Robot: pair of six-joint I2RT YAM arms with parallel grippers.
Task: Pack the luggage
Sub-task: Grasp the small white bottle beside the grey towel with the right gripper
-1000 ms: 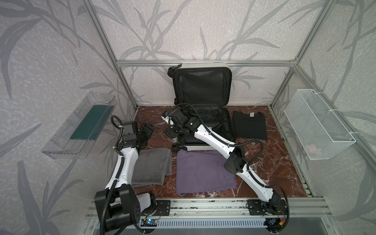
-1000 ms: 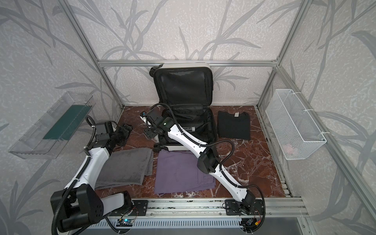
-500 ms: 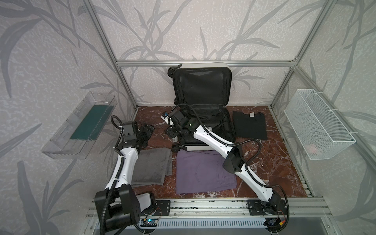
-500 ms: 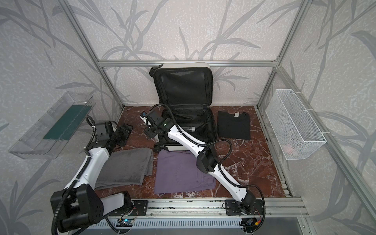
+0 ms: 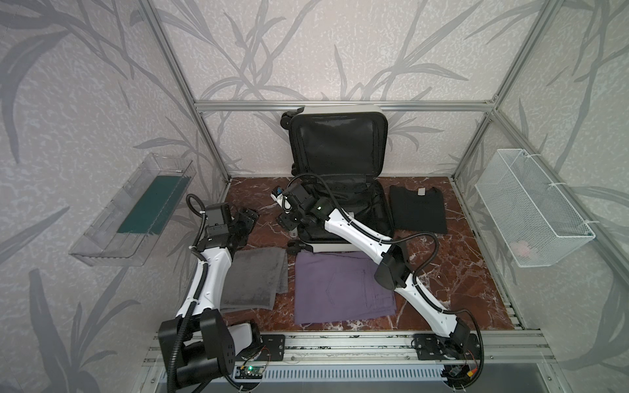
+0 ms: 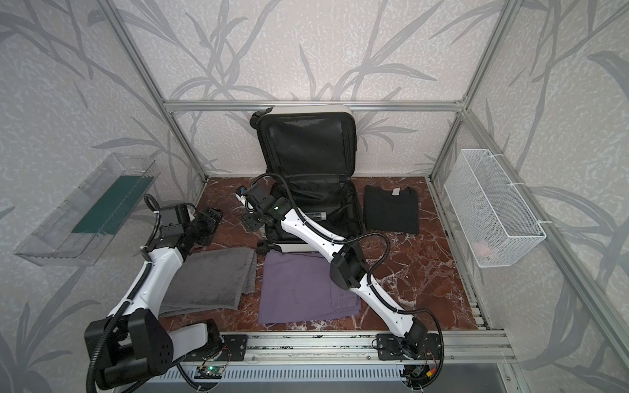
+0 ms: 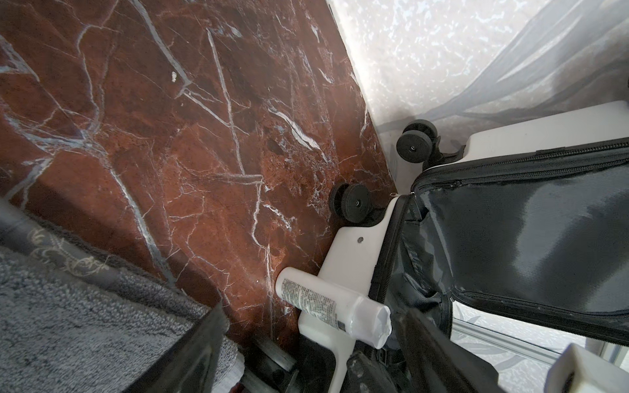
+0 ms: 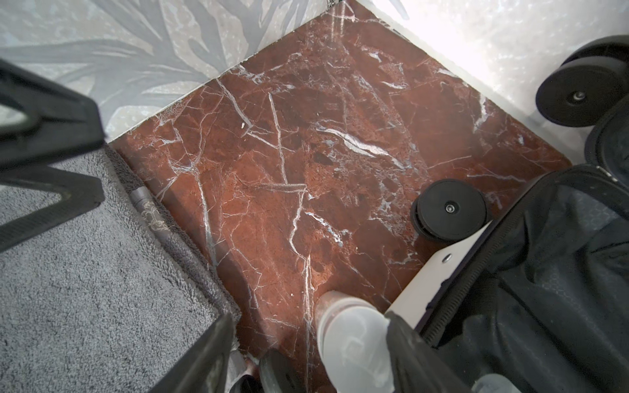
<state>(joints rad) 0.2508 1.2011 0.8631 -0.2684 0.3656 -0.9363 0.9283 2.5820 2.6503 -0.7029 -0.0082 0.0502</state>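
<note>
Your right gripper [image 5: 288, 224] stands open, the white bottle [image 8: 354, 343] touching only one finger [image 8: 412, 354]; closing now could knock it along the luggage [image 5: 340, 153]. Your left gripper [image 5: 247, 219] is open and empty.

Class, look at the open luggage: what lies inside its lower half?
Black lining and one small bottle show inside the luggage. The right arm crosses it, so whatever lies beneath is hidden.

White arm links [image 5: 211, 272], black joints [image 5: 389, 272], corrugated cables [image 5: 427, 238].
</note>
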